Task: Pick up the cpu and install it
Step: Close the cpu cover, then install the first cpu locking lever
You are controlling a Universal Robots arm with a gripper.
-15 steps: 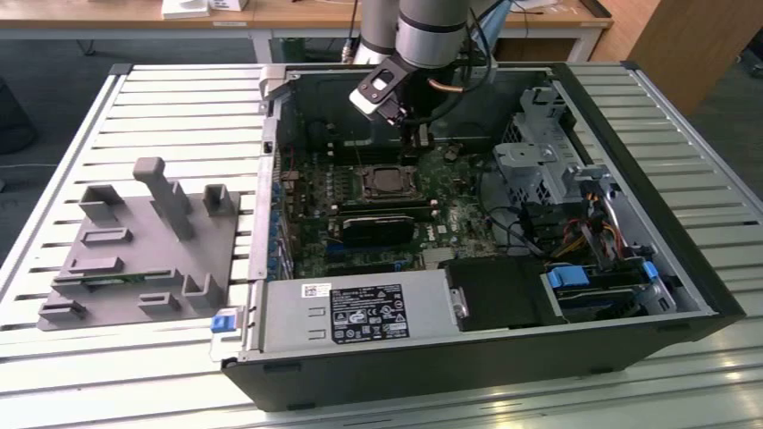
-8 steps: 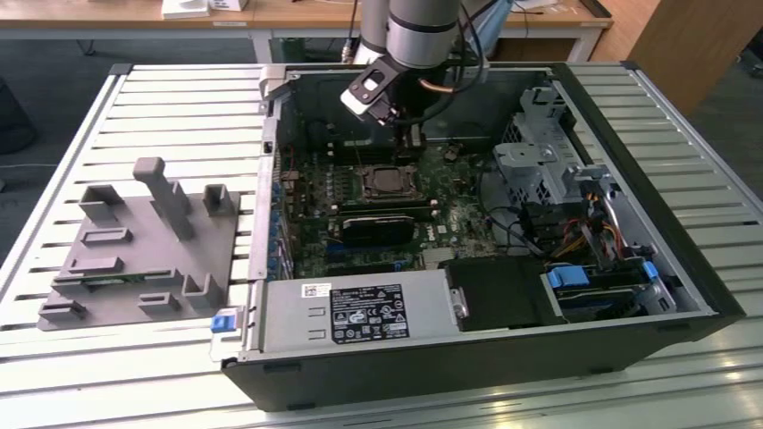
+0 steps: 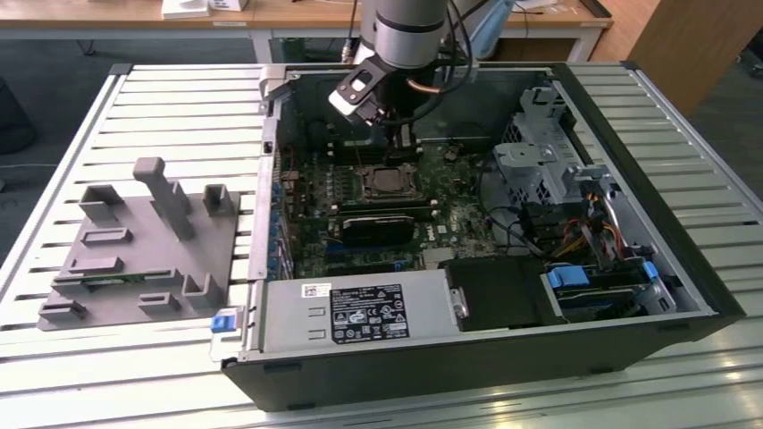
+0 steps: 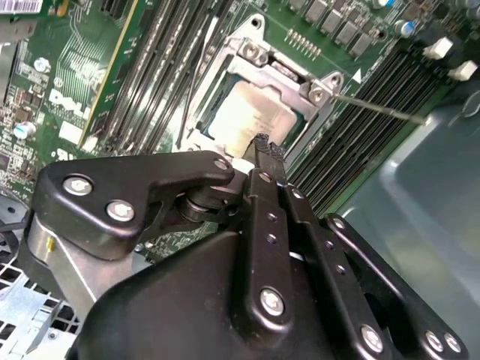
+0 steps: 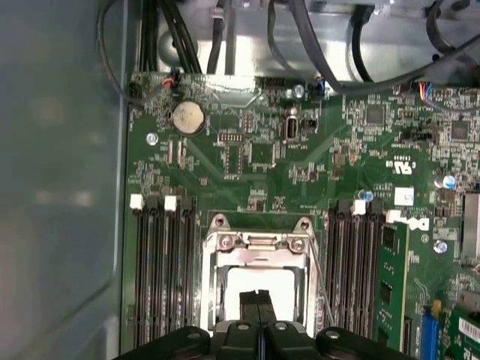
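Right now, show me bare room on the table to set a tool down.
Bare slats of the white slatted table lie past the far and near ends of the grey plastic tray with upright posts, at the exterior view's left. Crowded: inside the open black computer case, where the pincer hangs over the square silvery cpu.

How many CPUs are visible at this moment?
1. The cpu lies in the motherboard socket inside the computer case, right at the tips of the gripper. Others could be hidden behind the arm.
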